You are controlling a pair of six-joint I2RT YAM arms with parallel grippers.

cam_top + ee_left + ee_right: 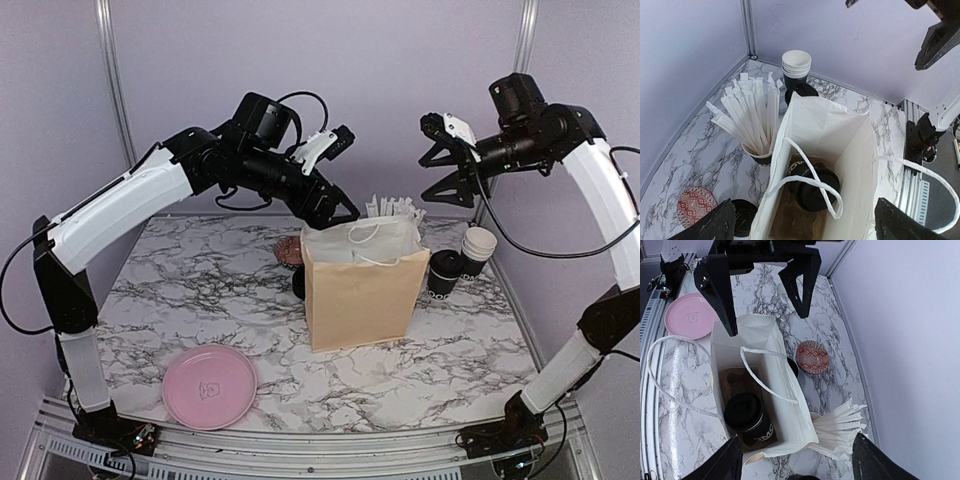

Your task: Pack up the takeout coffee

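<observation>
Marble table (200, 300), lidded coffee cup (744, 412) inside paper bag (355, 295), left gripper (335, 216) and right gripper (424, 180) spread empty above it

Lidded black cup (816, 192) upright inside bag (850, 145); unlidded cups (796, 64) stacked outside.

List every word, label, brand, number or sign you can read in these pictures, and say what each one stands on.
Nothing reads clearly enough to quote.
White lettering on the lidded black cup inside the paper bag: turned away and blurred, unreadable.
White lettering on the black cup beside the bag: too small to read.
Faint outline mark on the pink plate: a drawing, no words.
</observation>
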